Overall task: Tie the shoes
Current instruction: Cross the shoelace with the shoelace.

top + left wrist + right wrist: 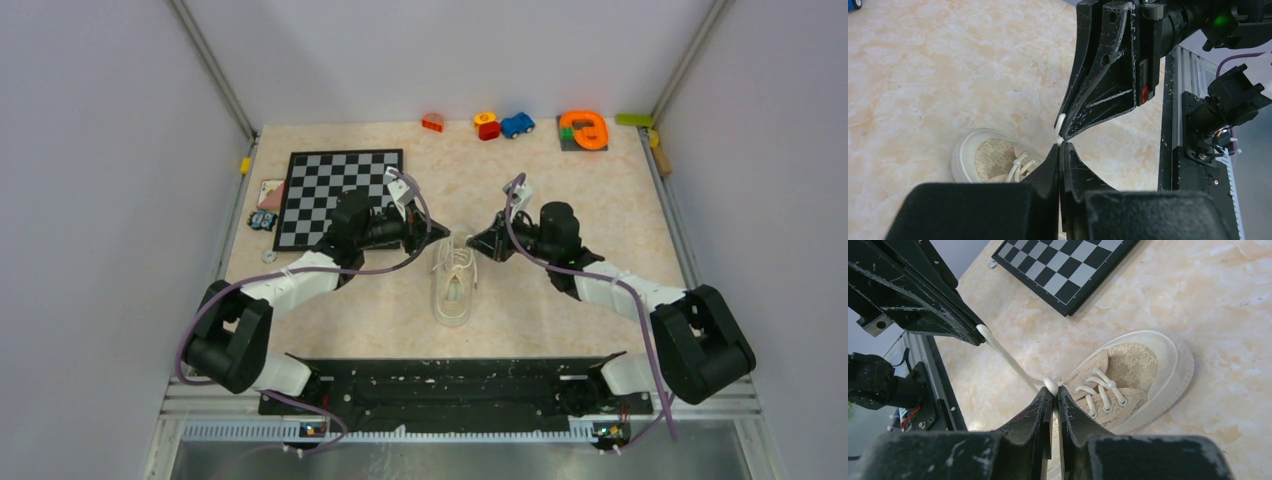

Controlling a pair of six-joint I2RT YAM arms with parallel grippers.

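The cream shoe [453, 287] lies on the table between my arms, toe toward the far edge; it also shows as the shoe [985, 156] and the shoe [1140, 371]. Above its toe end both grippers meet. My left gripper [436, 232] [1060, 146] is shut, with a white lace [1060, 124] pinched at its tips. My right gripper [476, 243] [1054, 390] is shut on the same lace [1008, 357], which runs from the left gripper's fingertips [973, 335] behind the right fingers, down toward the shoe. The right gripper's fingers [1098, 85] nearly touch the left one's.
A chessboard [340, 195] lies at the back left with small cards [268, 193] beside it. Toys line the far edge: a red block [433, 122], a blue car [517, 124], an orange piece [584, 130]. The black mounting rail [440, 385] runs along the near edge.
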